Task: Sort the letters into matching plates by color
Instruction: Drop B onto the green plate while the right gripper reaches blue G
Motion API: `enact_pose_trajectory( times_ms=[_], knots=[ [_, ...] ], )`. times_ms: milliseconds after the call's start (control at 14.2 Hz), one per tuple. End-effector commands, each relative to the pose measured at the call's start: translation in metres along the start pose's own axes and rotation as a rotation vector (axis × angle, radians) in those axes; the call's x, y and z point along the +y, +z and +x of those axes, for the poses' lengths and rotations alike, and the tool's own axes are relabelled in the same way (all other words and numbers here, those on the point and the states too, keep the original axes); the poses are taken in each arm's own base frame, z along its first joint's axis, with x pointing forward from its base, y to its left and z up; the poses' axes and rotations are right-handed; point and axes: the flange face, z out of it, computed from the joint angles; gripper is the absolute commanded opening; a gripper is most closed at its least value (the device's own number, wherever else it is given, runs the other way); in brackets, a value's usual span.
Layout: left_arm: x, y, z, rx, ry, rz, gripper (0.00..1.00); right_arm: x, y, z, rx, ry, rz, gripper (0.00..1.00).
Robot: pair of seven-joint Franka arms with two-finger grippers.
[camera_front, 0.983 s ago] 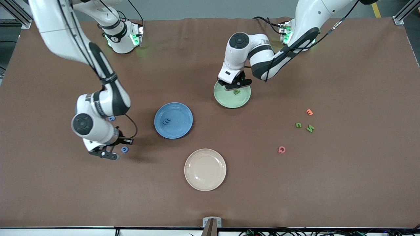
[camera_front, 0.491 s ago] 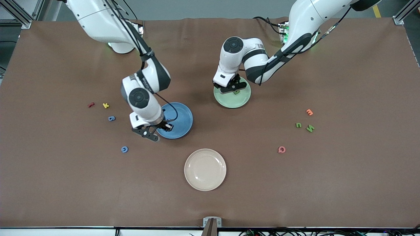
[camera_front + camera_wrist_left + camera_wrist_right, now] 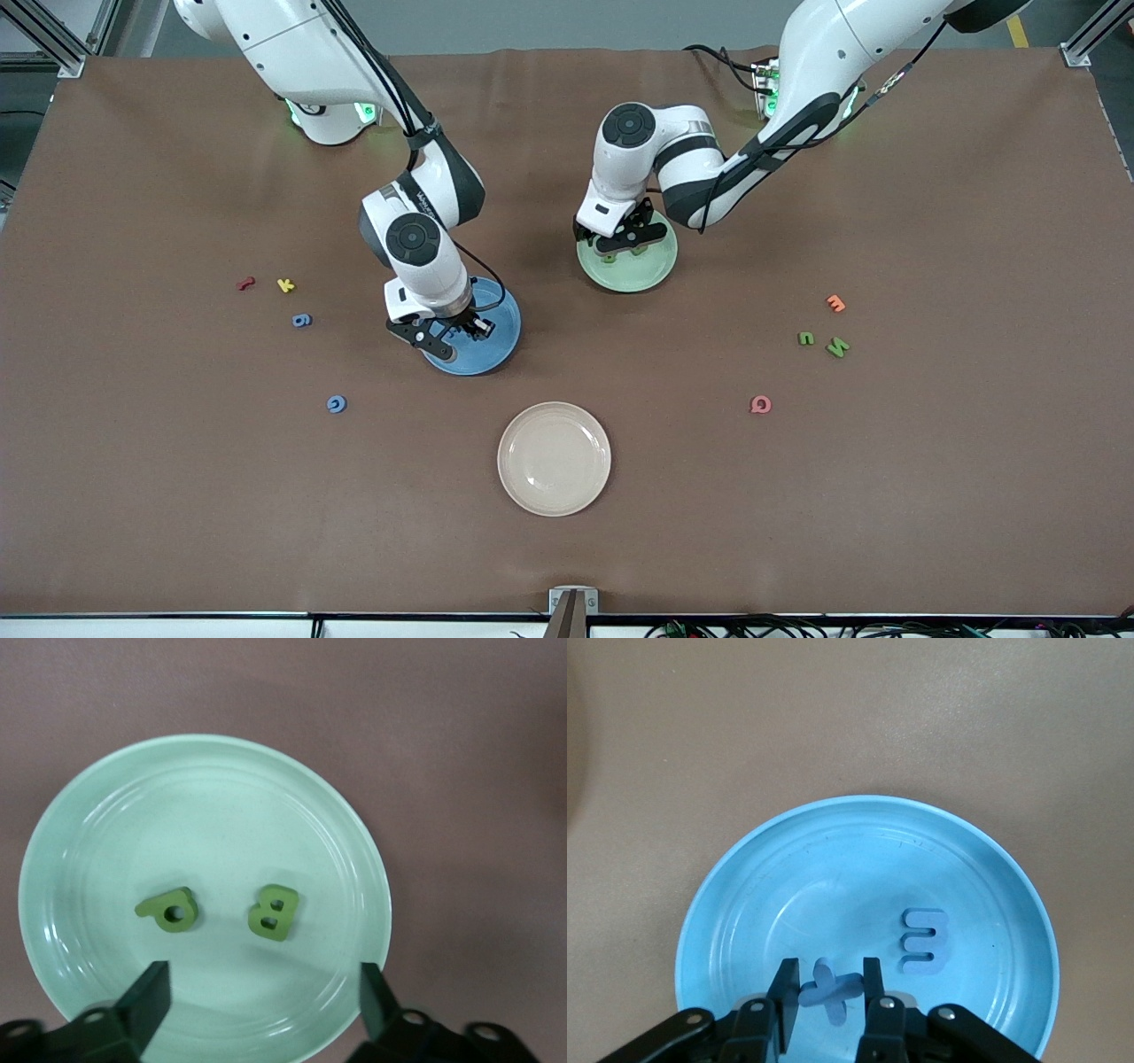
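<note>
Brown cloth covers the table (image 3: 797, 514), and the blue plate (image 3: 498, 341) near its middle serves as the landmark. Over that plate hangs the right gripper (image 3: 446, 335), its fingers (image 3: 787, 990) pinched on a blue plus sign (image 3: 830, 989); a blue E (image 3: 925, 941) already lies in the plate. Farther from the front camera than the blue plate, toward the left arm's end, sits the green plate (image 3: 651, 270), with the left gripper (image 3: 625, 239) over it, fingers (image 3: 146, 997) spread wide and holding nothing. Two green letters, a P (image 3: 169, 908) and a B (image 3: 273, 912), lie side by side in that plate. Nearer the camera than the blue plate is a cream plate (image 3: 554, 458). Toward the right arm's end from the blue plate lie a blue 6 (image 3: 301, 320), and nearer the camera a blue C (image 3: 336, 404); a red letter (image 3: 245, 283) and a yellow K (image 3: 284, 284) lie just past the 6. Well apart toward the left arm's end lie a green n (image 3: 805, 338) and a green W (image 3: 837, 346) just beside each other, with an orange letter (image 3: 835, 303) near them and a pink Q (image 3: 760, 404) nearer the camera.
</note>
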Motion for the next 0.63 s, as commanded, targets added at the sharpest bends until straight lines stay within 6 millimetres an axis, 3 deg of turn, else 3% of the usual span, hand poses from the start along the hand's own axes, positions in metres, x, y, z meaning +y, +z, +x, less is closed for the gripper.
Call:
enact_pose_trajectory(
  times_ms=[0,281,562],
  knots=[
    [0.001,-0.005,0.011,0.025,-0.005,0.018,0.99,0.003,-0.010,-0.007,0.004,0.012,0.002,1.00],
    [0.015,-0.026,0.036,0.054,-0.036,-0.009,0.99,0.006,-0.016,0.009,0.018,-0.006,0.003,1.00],
    [0.014,-0.057,0.072,0.092,-0.058,-0.040,0.99,0.044,-0.022,0.076,0.013,-0.151,-0.014,1.00]
  ],
)
